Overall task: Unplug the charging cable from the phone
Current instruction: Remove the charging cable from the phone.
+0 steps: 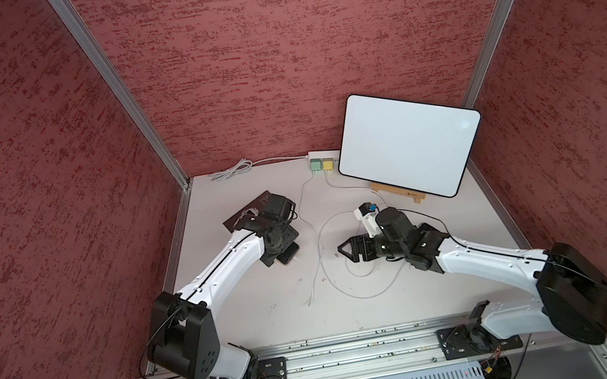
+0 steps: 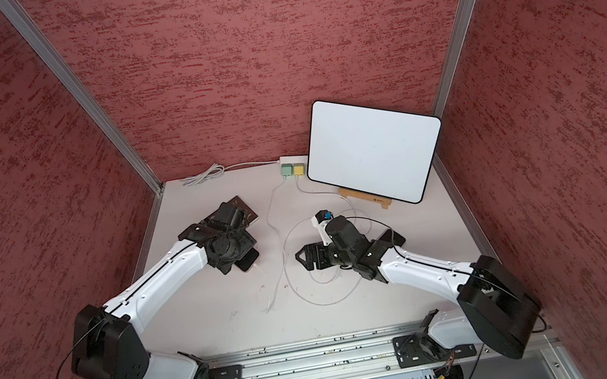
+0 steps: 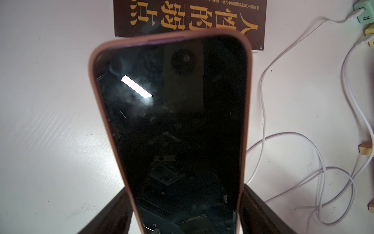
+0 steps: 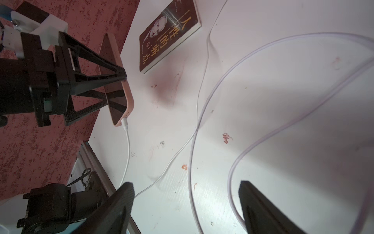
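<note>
Currently left claw (image 3: 184, 188) clamps the pink-cased phone (image 4: 126, 95); right claw (image 4: 186, 185) gapes empty, plug (image 4: 124, 123) ahead; pinching slack charging cable (image 4: 128, 150) instead could wrench the phone loose.

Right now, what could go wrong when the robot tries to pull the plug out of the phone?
1. Two white cords cross in front of the open right pincer. It might grab the other cable instead of the charging cable.
2. Tugging the cord, not the plug, could slide the phone out of the left pincer.
</note>
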`<control>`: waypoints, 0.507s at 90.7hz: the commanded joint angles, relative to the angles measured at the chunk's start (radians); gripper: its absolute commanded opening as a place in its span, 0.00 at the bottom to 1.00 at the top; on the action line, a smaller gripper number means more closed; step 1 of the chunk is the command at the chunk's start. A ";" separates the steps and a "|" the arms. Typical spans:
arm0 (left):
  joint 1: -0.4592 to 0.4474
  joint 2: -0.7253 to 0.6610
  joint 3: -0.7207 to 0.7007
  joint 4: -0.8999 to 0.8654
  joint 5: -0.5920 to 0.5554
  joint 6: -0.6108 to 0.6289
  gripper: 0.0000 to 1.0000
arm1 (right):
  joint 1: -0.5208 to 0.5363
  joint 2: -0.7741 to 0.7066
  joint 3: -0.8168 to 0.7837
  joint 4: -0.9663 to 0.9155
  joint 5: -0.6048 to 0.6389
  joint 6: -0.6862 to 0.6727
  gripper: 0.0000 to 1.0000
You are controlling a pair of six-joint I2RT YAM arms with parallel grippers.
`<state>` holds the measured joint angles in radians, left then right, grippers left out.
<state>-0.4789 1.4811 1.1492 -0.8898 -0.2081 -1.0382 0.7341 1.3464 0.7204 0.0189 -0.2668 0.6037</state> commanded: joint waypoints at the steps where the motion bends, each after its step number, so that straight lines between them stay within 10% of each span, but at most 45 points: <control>1: -0.006 -0.025 0.040 0.027 0.000 0.019 0.66 | 0.051 0.062 0.071 0.112 -0.019 0.020 0.83; 46: -0.004 -0.057 0.029 0.053 0.038 0.032 0.66 | 0.149 0.325 0.187 0.282 -0.088 0.080 0.70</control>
<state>-0.4789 1.4639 1.1564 -0.8719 -0.1761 -1.0195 0.8677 1.6539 0.8570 0.2314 -0.3264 0.6701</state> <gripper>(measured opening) 0.816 0.720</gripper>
